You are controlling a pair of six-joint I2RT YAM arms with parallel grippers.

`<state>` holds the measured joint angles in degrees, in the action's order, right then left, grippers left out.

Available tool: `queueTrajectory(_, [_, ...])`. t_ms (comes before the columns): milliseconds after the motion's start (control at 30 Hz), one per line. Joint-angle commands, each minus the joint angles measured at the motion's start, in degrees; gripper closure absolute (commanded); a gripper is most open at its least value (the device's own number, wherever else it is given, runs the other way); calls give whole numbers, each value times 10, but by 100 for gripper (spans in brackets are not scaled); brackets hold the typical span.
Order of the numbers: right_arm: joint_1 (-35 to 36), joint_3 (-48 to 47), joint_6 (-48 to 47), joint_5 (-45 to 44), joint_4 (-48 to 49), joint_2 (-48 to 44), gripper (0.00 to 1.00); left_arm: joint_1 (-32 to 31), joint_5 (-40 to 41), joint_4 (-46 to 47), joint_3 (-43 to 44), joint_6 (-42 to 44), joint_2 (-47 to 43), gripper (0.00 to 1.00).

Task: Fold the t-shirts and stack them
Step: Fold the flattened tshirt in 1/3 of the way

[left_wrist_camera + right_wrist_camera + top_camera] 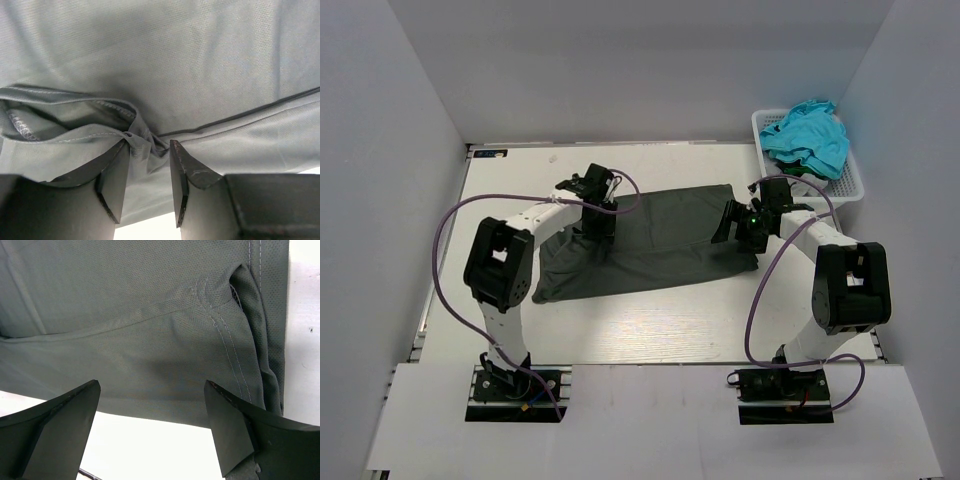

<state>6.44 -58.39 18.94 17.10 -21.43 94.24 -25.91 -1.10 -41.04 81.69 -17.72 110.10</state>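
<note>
A dark charcoal-grey t-shirt lies partly folded across the middle of the white table. My left gripper is at its left part. In the left wrist view the left gripper has its jaws part open with a bunched fold of the shirt between the tips. My right gripper is at the shirt's right end. In the right wrist view the right gripper is wide open and empty over the shirt's edge. A turquoise t-shirt lies heaped in the basket.
A white plastic lattice basket stands at the back right corner of the table, just behind my right arm. White walls close in the table on the left, back and right.
</note>
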Motion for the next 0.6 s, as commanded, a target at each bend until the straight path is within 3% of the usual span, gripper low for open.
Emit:
queueTrajectory(0, [-1, -17, -11, 6, -6, -9, 10, -2, 35, 22, -16, -7, -66, 51])
queueTrajectory(400, [0, -15, -12, 11, -7, -13, 10, -2, 2, 63, -30, 5, -47, 57])
queueTrajectory(567, [-1, -14, -13, 14, -7, -12, 10, -2, 59, 75, -51, -39, -81, 57])
